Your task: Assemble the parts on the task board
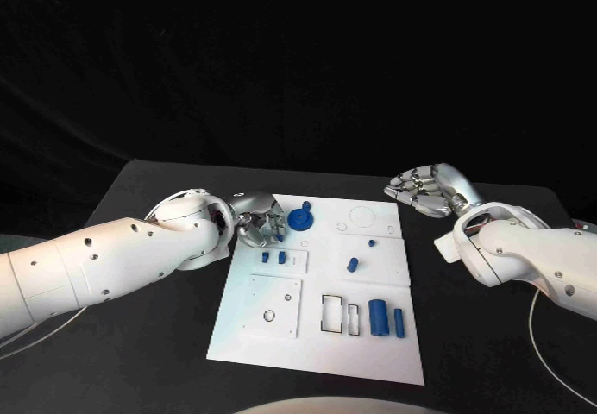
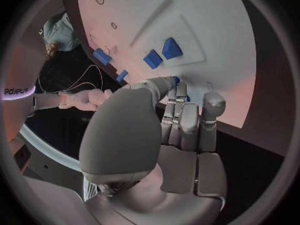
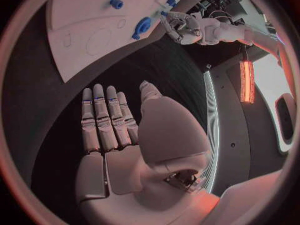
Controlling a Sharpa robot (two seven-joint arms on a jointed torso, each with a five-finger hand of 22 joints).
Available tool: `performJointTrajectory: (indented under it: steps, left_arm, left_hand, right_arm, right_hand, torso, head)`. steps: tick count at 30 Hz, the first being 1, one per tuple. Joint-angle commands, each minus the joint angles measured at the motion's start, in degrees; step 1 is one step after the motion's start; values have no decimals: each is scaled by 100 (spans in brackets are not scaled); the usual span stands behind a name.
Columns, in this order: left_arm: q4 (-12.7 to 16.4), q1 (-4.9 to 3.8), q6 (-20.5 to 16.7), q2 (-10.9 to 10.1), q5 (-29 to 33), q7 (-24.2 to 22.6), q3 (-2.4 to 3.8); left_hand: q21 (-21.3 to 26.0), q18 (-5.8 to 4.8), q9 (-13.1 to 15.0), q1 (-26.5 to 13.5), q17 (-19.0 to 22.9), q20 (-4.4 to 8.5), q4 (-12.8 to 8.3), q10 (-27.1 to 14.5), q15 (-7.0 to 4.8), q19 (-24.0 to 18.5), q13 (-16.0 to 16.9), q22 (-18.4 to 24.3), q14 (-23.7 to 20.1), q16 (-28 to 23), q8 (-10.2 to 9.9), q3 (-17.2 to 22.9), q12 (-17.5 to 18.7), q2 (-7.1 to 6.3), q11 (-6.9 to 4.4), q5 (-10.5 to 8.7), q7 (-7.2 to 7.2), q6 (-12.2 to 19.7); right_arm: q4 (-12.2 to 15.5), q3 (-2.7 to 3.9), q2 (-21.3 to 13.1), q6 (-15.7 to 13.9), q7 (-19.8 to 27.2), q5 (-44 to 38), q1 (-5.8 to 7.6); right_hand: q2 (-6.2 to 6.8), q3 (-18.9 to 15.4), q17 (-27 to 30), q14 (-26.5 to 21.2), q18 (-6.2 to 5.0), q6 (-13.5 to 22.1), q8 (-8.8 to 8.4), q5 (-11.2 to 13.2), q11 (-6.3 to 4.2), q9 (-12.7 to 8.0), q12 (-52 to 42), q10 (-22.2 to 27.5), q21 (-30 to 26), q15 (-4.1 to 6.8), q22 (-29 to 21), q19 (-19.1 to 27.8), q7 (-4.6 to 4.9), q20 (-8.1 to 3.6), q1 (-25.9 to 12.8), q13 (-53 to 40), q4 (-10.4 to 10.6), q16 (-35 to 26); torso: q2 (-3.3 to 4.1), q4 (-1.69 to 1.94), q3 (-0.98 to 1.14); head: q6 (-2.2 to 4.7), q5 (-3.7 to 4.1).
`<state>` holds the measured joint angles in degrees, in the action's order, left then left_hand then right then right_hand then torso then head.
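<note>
Left hand (image 1: 255, 222) fingers near the blue round part (image 1: 300, 219), upper-left task board (image 1: 373, 345); likely light, rigid, slick — pinch its rim; right hand (image 1: 427, 190) open, empty.

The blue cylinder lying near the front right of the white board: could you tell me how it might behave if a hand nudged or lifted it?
The blue cylinder lies on its side on the flat white board, so a sideways nudge would probably roll it. It looks rigid, likely plastic, so it should keep its shape when pinched. Its smooth round surface may slip between fingers.
</note>
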<state>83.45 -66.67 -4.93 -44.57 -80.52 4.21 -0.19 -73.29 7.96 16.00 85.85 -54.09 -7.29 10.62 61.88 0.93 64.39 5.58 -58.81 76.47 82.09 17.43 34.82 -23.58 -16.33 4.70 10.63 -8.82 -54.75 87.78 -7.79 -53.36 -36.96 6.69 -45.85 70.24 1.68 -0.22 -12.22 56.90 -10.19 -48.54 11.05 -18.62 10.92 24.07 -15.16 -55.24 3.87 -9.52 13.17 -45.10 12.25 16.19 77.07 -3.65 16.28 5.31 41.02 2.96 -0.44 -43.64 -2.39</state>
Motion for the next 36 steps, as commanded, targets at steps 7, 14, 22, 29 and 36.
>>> performJointTrajectory:
  steps: [7,14,22,29,36]
  left_arm:
    - [8,3,67,2,90,-55,-1]
    - [-5,3,36,-2,97,-32,-1]
    - [-4,3,-2,-8,102,-12,-1]
    - [14,4,-163,-47,310,-79,0]
    - [40,2,-581,-178,1640,-419,16]
  left_hand:
    - [125,-20,-32,-119,159,-23,34,-145,82,-132,-41,146,-74,-55,-144,-72,262,-18,100,32,-38,110]
    - [172,-7,-51,-125,261,-36,34,-177,104,-177,-47,208,-133,-87,-212,-71,341,-18,123,39,-59,175]
    - [244,9,-93,-150,367,-64,26,-281,137,-244,-55,300,-198,-116,-329,-115,469,-36,165,42,-94,293]
    - [446,59,-205,-297,773,-153,63,-727,238,-451,-90,565,-412,-209,-584,-481,696,-34,274,33,-136,610]
    - [993,178,-426,-115,1742,-291,635,-1391,371,-857,-90,1228,-897,-412,-829,-2911,554,429,415,96,-82,868]
  right_arm:
    - [-1,1,3,60,57,-22,-3]
    - [-4,1,0,66,56,-22,-3]
    - [-10,1,-2,91,43,-28,-3]
    - [-33,1,-10,335,-14,-217,-4]
    - [-45,1,-31,853,-88,-853,-5]
  right_hand:
    - [-39,-24,23,-10,-26,-51,-43,23,6,-23,46,4,1,11,-22,-19,192,9,3,3,22,-25]
    - [-39,-27,28,-10,-26,-53,-48,23,7,-28,51,3,1,11,-27,-19,192,9,3,3,22,-27]
    - [-35,-31,35,-15,-25,-56,-54,24,9,-33,61,9,0,8,-33,-17,193,10,4,5,19,-32]
    - [49,66,74,226,-43,-118,-142,180,-2,-132,232,114,116,63,-72,-274,164,-35,438,3,-180,77]
    - [242,533,-217,1204,-43,-365,-253,517,-235,-305,249,-269,562,408,16,-1131,-48,-382,1002,-3,-398,603]
  torso:
    - [1,-2,0]
    - [2,0,-2]
    - [-2,0,-4]
    - [-5,-3,-5]
    - [-4,-4,-4]
  head:
    - [8,4]
    - [8,10]
    - [12,12]
    - [21,19]
    - [43,83]
